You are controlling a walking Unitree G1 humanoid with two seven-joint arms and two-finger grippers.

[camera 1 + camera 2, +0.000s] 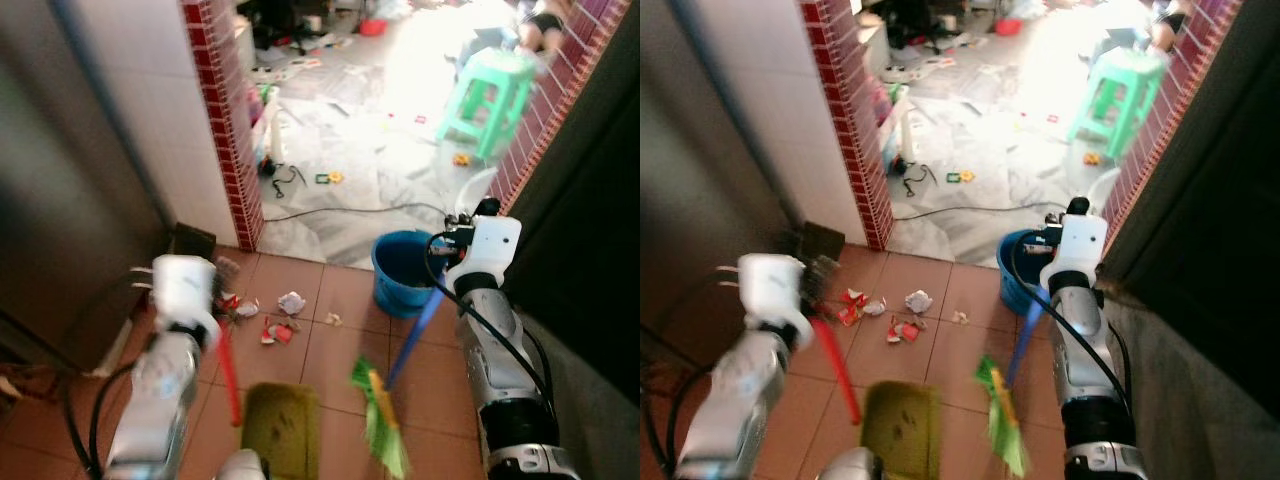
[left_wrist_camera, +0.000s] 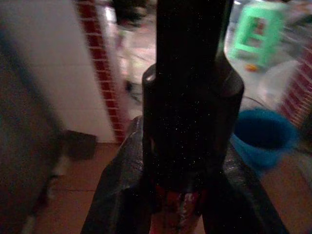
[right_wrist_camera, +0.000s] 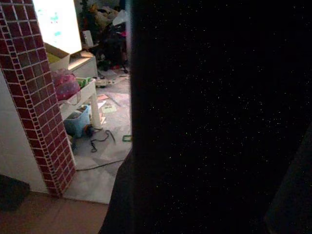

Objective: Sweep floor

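The litter to be swept, a small scatter of red and white paper scraps (image 1: 268,318) on the terracotta tiled floor (image 1: 330,350), lies just ahead of the left jaws and well to the side of the right ones. To do this step well, my judgement is that the green-bristled broom with the blue handle (image 1: 385,420) should reach beyond the scraps and pull them back in short, low strokes toward the olive-green dustpan on its red handle (image 1: 278,425), keeping its lip flat on the tiles.

The left gripper (image 1: 222,290) has its jaws clamped on the red handle. The right gripper (image 1: 452,258) sits at the top of the blue handle, beside a blue plastic bucket (image 1: 402,268); its jaws are closed on the handle.
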